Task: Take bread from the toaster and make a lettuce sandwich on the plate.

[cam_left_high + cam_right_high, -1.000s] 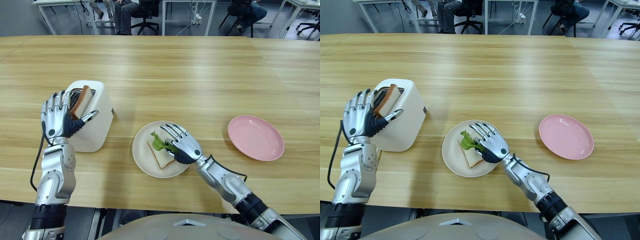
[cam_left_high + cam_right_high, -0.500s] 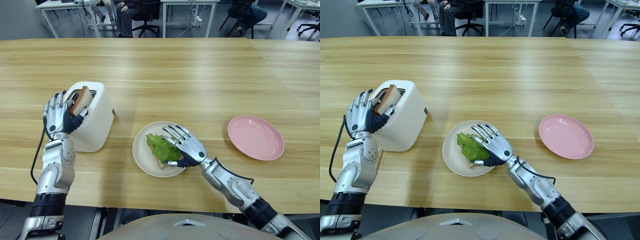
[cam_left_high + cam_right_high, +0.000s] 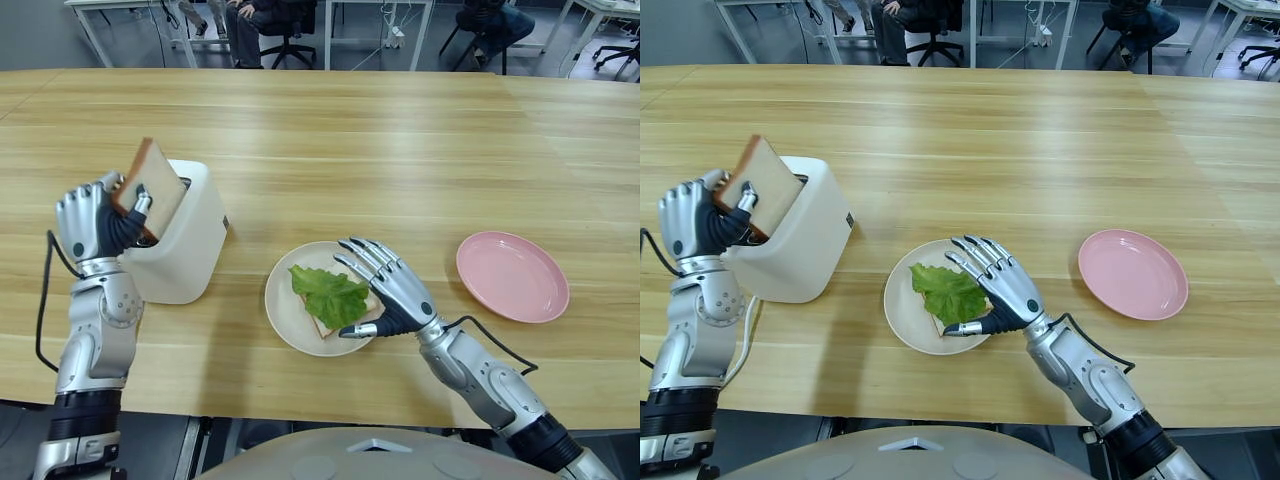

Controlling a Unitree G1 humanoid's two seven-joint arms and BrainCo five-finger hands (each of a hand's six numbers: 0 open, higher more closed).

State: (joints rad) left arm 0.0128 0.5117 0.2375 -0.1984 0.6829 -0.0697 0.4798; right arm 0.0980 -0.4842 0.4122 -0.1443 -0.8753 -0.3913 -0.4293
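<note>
A white toaster [image 3: 192, 240] stands at the left of the wooden table. My left hand [image 3: 92, 222] is shut on a slice of bread [image 3: 153, 188], held tilted above the toaster's top. On the cream plate [image 3: 284, 308] at the front centre lies another bread slice [image 3: 325, 324] with a green lettuce leaf [image 3: 328, 293] spread over it. My right hand [image 3: 389, 293] hovers open just right of the leaf, fingers spread, holding nothing.
A pink plate [image 3: 511, 275] sits to the right of the cream plate. The far half of the table [image 3: 330, 130] is bare wood. Chairs and desks stand beyond the far edge.
My left hand closed on the bread and lifted it up out of the toaster. My right hand let the lettuce go onto the bread and drew back to the right, open.
</note>
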